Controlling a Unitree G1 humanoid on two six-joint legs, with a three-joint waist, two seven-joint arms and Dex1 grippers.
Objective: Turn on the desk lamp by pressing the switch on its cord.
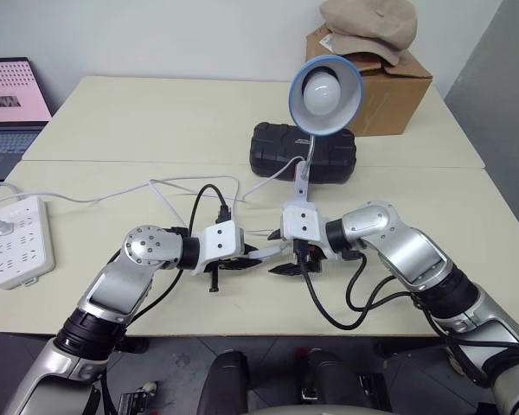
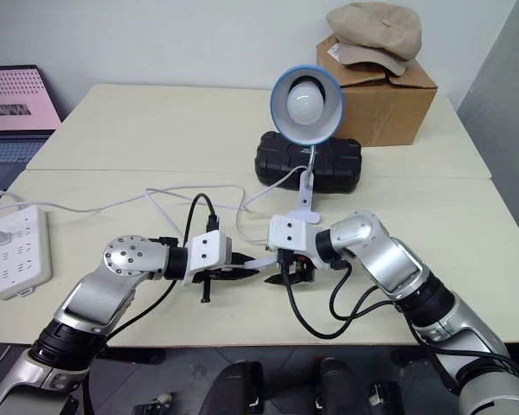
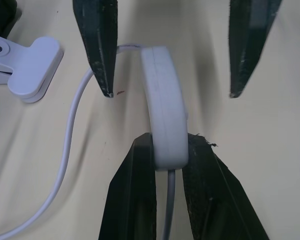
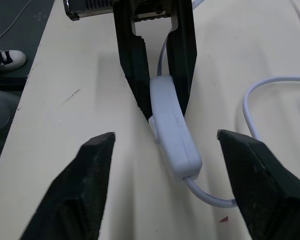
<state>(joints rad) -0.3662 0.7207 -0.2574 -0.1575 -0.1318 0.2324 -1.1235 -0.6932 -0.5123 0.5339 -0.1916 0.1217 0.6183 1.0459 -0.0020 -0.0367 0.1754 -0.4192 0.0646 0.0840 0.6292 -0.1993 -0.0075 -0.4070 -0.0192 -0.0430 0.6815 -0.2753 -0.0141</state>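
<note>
The desk lamp stands past the middle of the table on its white clip base, shade facing me. The white switch is held up over the tabletop, with the thin white cord curving away from it. My left gripper is shut on one end of the switch, one black finger on each side. My right gripper faces it from the other side and is open, its fingertips standing apart on either side of the switch's free end without touching it.
A white power strip lies at the table's left edge. A black case sits behind the lamp. A cardboard box with a beige cap on it stands at the back right. A laptop is at the far left.
</note>
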